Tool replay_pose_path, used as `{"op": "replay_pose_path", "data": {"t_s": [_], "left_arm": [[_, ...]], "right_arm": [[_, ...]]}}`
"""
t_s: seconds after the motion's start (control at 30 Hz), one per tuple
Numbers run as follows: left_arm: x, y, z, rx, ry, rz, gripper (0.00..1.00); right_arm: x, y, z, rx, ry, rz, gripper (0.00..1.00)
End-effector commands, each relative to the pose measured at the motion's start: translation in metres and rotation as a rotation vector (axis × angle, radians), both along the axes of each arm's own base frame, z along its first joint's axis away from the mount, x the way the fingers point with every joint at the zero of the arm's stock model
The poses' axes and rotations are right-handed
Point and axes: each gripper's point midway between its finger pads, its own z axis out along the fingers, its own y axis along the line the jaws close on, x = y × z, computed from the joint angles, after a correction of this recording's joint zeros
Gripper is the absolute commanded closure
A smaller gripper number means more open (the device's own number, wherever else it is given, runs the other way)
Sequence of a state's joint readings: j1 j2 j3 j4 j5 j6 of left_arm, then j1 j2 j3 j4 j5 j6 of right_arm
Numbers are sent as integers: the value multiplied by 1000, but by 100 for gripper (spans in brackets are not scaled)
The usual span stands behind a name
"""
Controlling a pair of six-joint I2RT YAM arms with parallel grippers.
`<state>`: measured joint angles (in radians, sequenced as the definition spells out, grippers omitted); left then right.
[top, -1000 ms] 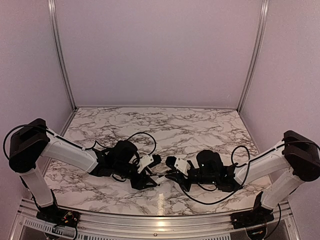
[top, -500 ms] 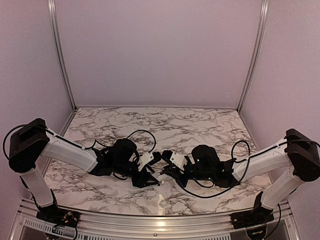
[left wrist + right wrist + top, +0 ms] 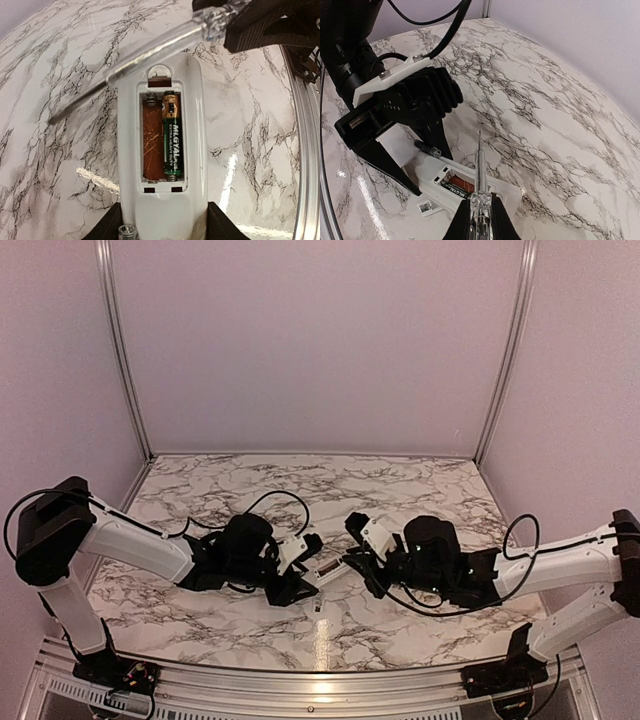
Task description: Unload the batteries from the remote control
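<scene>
Left gripper (image 3: 164, 227) grasping slim white plastic remote control (image 3: 162, 85). Right gripper (image 3: 480, 222) clenched on clear-handled tool with thin grey rod (image 3: 479, 165); versus second ago, right arm swung rightward, farther up marble table (image 3: 400, 490). Remote's near end cut off in left wrist view. Reddish compartment (image 3: 151, 145): you see one green-black cylindrical battery (image 3: 172, 137) in right slot. Small dark cylinder (image 3: 427, 148) by left gripper's fingers beside remote, possibly other battery.

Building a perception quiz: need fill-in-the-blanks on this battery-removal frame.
The open bay holds ___ battery.
The left end effector grips the ___.
The right end effector holds a ___.
A second battery sits by the left end effector's ___.
Missing: one; remote; screwdriver; fingers.
</scene>
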<state>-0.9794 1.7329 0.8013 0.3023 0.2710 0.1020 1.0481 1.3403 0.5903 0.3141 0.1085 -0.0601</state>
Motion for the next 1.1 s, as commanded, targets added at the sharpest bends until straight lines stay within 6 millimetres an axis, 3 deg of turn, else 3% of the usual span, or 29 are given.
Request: {"op": "replay_pose_path", "data": {"t_s": [0.0, 0.3, 0.53, 0.63, 0.8, 1.07], "left_arm": [[19, 0, 31, -37, -151, 83, 100], [31, 13, 35, -3, -349, 214, 100], [34, 15, 42, -75, -426, 237, 100], [37, 15, 36, -57, -476, 246, 100], [45, 19, 21, 40, -586, 278, 100], [50, 28, 14, 153, -695, 318, 100]], "right_arm": [[7, -15, 24, 32, 15, -114, 100], [3, -41, 46, 96, 74, -211, 100], [-1, -52, 49, 128, 95, -240, 100], [-1, -53, 53, 152, 132, -265, 100], [-4, -60, 42, 91, 226, -314, 100], [-24, -44, 42, 22, 368, -218, 100]]}}
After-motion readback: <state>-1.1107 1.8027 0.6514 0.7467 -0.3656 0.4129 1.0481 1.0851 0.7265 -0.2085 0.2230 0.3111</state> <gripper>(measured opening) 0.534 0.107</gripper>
